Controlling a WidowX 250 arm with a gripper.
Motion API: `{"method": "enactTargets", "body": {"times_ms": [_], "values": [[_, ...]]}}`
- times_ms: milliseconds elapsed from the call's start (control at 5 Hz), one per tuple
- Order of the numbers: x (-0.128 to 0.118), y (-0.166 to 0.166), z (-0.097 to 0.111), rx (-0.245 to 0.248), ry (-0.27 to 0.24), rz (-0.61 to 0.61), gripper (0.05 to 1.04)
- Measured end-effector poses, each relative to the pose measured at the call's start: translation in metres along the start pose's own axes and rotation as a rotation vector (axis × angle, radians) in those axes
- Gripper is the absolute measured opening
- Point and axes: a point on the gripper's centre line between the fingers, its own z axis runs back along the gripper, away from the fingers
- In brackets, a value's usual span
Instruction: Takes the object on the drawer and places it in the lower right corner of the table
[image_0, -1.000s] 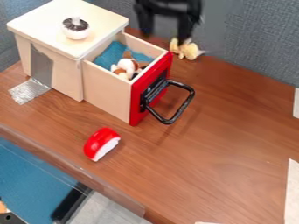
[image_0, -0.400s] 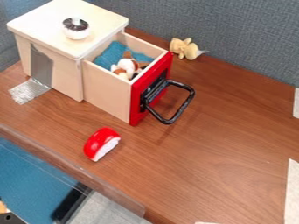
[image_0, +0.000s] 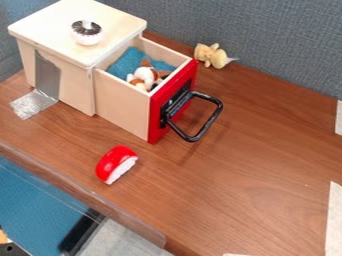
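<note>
Dark-and-white round object (image_0: 87, 34) sat on the wooden cabinet (image_0: 50, 22), whose red-fronted drawer (image_0: 123, 107) stood open, and we could not tell whether the claw was spread.

"Where does the camera look from?"
"High up — slanting down at the tabletop (image_0: 257, 165)."
"Facing?"
"The fabric partition (image_0: 280, 45) — near enough that the wooden cabinet (image_0: 57, 22) takes much of the upper left."

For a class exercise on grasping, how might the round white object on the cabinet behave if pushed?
The round white object may rock or roll if pushed, since its sides curve. Its shiny surface suggests something stiff, perhaps slippery. The pale stub on top would probably offer a hold.
</note>
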Motion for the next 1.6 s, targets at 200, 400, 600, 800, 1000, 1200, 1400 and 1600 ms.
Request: {"method": "enactTargets", "body": {"times_ms": [200,400,600,800,1000,1200,1400,1600], "values": [[-0.01,0.005,-0.017,-0.001,0.03,0.029,1.0],[-0.017,0.006,-0.04,-0.004,0.082,0.047,1.0],[-0.016,0.004,-0.051,0.008,0.102,0.058,1.0],[-0.014,0.002,-0.059,0.016,0.112,0.06,0.976],[-0.011,0.003,-0.06,0.018,0.111,0.072,0.834],[-0.01,0.003,-0.06,0.017,0.107,0.074,0.834],[-0.011,0.002,-0.06,0.01,0.113,0.084,0.833],[-0.01,-0.01,-0.058,-0.013,0.119,0.074,0.833]]}}
